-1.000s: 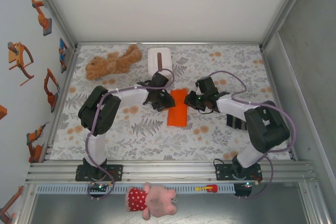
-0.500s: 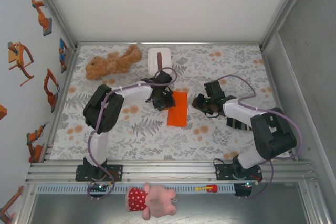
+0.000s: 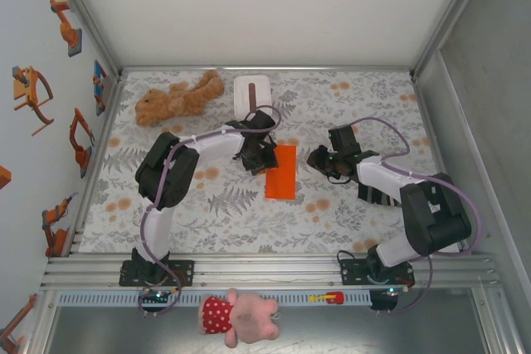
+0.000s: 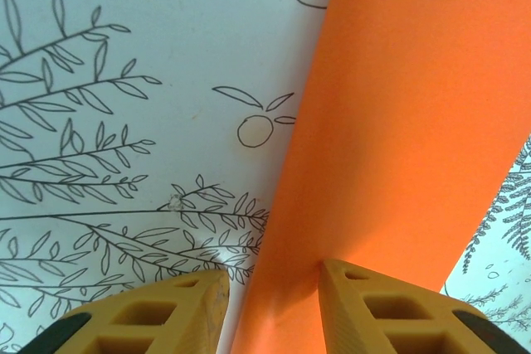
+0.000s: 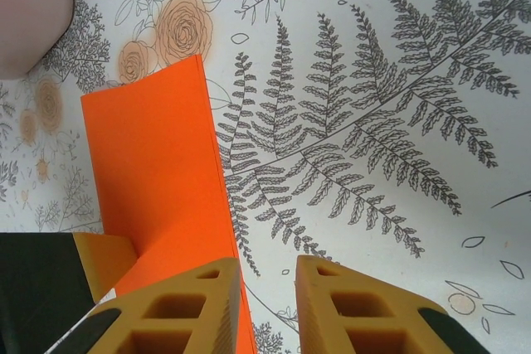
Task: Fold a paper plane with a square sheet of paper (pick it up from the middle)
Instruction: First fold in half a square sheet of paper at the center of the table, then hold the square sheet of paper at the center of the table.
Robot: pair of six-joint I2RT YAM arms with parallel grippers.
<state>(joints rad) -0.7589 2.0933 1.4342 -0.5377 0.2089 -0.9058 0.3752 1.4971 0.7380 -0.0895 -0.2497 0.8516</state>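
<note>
Paper [image 3: 280, 173]: orange, folded to a long strip, lying mid worktop [image 3: 249, 221], near side of tissue box [image 3: 251, 93].
L pincer [image 4: 274, 288]: narrow gap, gripping nothing; fingers straddle paper's left edge, one over paper, one over worktop.
R pincer [image 5: 267, 288]: narrow gap, empty; just beside paper's right edge, contact unclear.

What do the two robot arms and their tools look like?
The left arm and right arm have white links between bulky black joint housings, on black bases. A thin purple cable loops along each. The left tool and right tool have yellow-orange fingers, moulded as hollow ribbed lattices, turning black toward the wrist.
</note>
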